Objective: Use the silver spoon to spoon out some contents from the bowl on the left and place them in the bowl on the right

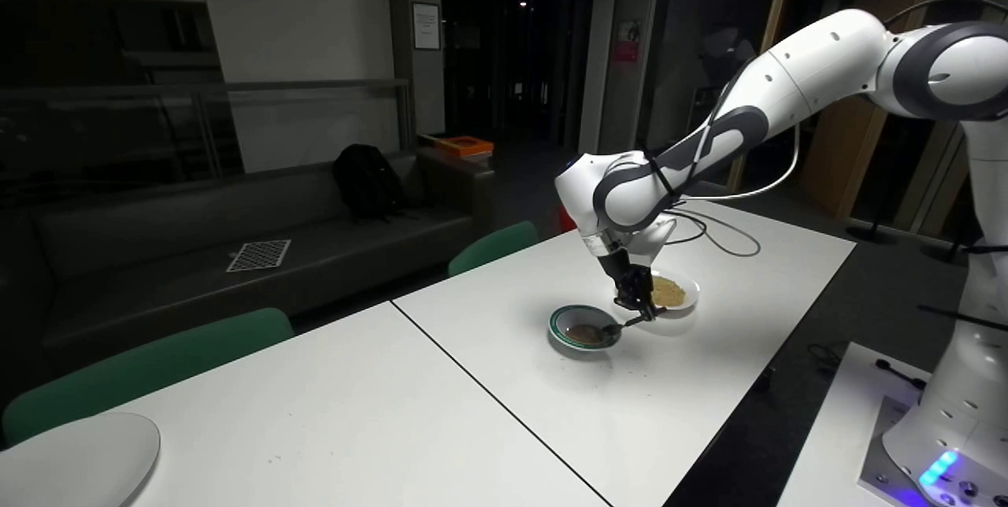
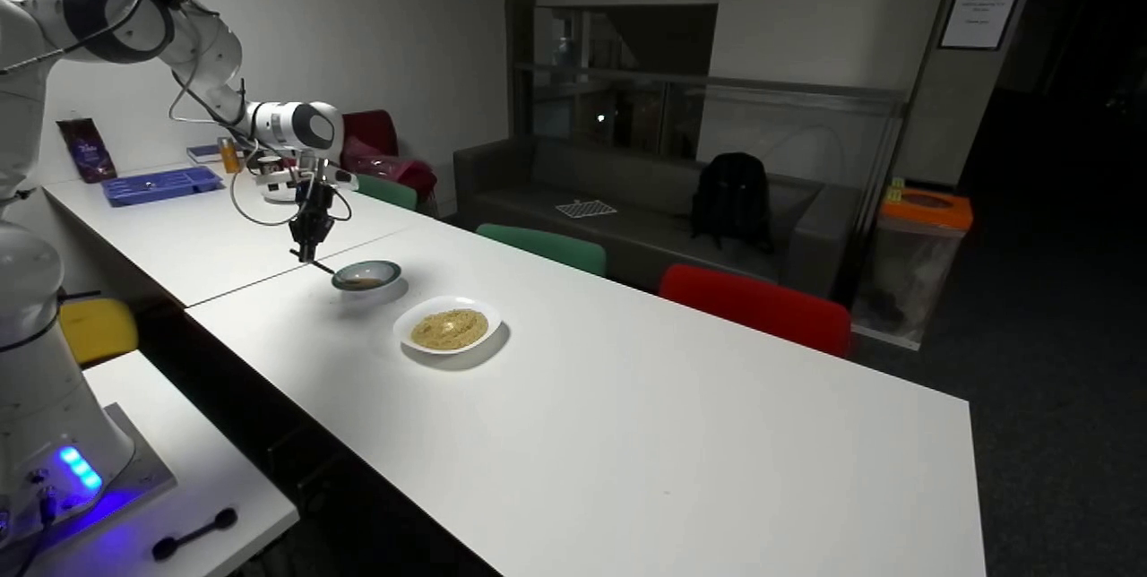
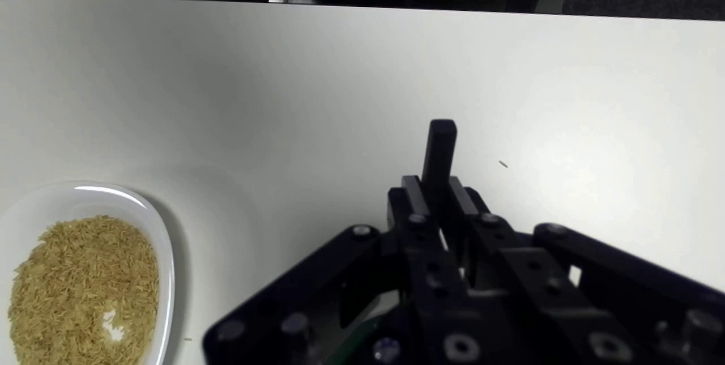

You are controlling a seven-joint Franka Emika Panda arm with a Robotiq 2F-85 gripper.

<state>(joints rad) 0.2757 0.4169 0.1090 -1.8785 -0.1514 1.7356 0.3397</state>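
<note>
A thin, dark grey, long-handled spoon is leaning at a slant, and its head is sitting inside a round, green-rimmed white bowl. Small brown bits are lying in that bowl; the head is showing too small and dark to tell if it is touching them. The black end effector is pinching the spoon's handle, its two fingers squeezing it from both sides. In the wrist view, the handle's end is poking out past the fingertips.

Near the green-rimmed bowl, but apart from it, a wide, glossy white bowl is holding a pile of tan grains that are looking like rice. Both bowls are sitting on a long, flat white counter, and a few tiny loose specks are lying there too.

A big white robot arm with grey bands is hanging over the counter. In an exterior view, a flat blue tray is lying farther along. Behind the counter, a green chair and a red chair are standing, and a long grey sofa is holding up a black backpack.
</note>
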